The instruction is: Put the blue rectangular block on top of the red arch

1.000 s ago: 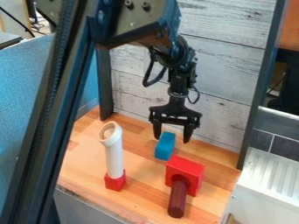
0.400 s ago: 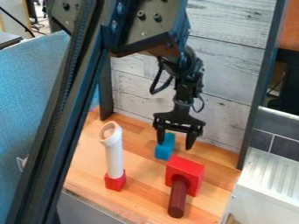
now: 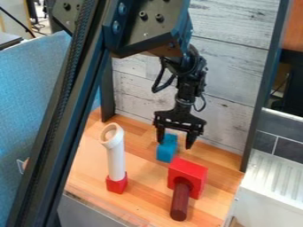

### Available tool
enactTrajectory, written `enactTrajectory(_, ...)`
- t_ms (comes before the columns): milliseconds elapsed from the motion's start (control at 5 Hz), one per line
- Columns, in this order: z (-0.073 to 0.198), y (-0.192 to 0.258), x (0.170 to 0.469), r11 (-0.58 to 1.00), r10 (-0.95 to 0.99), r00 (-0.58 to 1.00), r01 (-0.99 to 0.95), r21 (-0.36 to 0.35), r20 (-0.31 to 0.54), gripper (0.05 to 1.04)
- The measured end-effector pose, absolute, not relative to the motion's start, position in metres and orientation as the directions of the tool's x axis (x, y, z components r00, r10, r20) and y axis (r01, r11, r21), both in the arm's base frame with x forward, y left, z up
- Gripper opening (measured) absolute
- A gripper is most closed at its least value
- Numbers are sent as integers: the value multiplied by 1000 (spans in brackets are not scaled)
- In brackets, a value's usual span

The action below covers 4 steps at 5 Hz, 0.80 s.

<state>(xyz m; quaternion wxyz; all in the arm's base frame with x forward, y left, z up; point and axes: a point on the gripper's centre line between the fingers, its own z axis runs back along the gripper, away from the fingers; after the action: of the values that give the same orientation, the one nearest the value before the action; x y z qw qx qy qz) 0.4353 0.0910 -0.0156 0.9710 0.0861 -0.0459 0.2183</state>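
Fingers (image 3: 175, 143) spread, blue block (image 3: 167, 151) nearer 9 o'clock side; closing may skew it b/c off-ctr. Poss. bump w/ red arch (image 3: 189, 172) at 5 o'clock.

We see a long blue block (image 3: 166, 153) on the wood table (image 3: 142, 166), just behind a chunky red arch (image 3: 192, 170).

Bright, soft indoor light fills the scene, and the wooden counter (image 3: 145, 177) glows warmly, with a paler, washed-out patch towards its left side. The white tube (image 3: 116, 157) and the ridged white panel (image 3: 272, 177) at right are among the brightest areas. Faint highlights edge the black arm (image 3: 145, 24), while the claw (image 3: 174, 144) is so dark that its finer detail merges. Deep shadow darkens the recess (image 3: 289, 84) at upper right.
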Motion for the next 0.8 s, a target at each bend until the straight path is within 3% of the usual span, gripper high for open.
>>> enactTrajectory(800,-28,103,435,864,449,887,-461,203,106,1001)
